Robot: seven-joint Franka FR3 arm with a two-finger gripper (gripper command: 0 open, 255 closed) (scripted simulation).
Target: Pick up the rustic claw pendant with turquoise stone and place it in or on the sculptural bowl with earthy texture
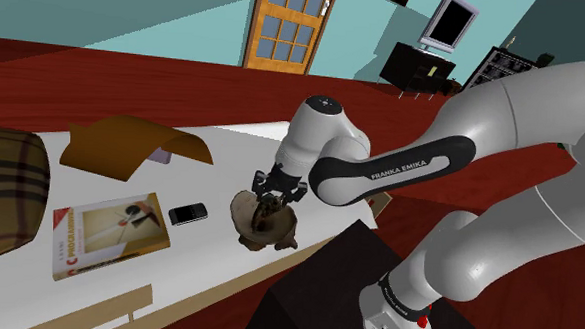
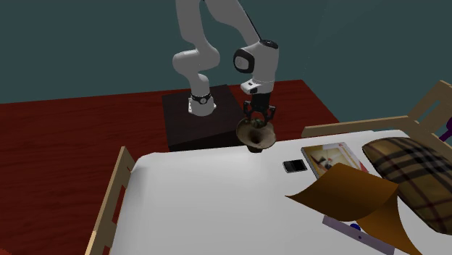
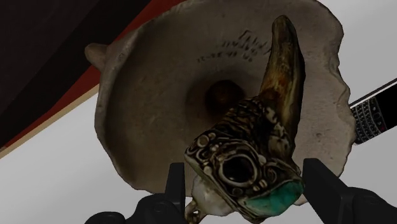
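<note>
Two black fingers of the claw [image 3: 245, 167] clamp the horn-shaped pendant [image 3: 257, 143] (turquoise stone [image 3: 280, 194] at its cap). It hangs over the brown bowl [image 3: 159, 83].

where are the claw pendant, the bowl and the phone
claw pendant [image 3: 242, 168], wrist view, on its metal cap
bowl [image 3: 159, 83], wrist view, on its inner wall
phone [image 1: 188, 214], shoulder view, on its dark face

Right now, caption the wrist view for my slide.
Turquoise-set claw pendant at the gripper, framed by the hollow brown bowl.
</note>
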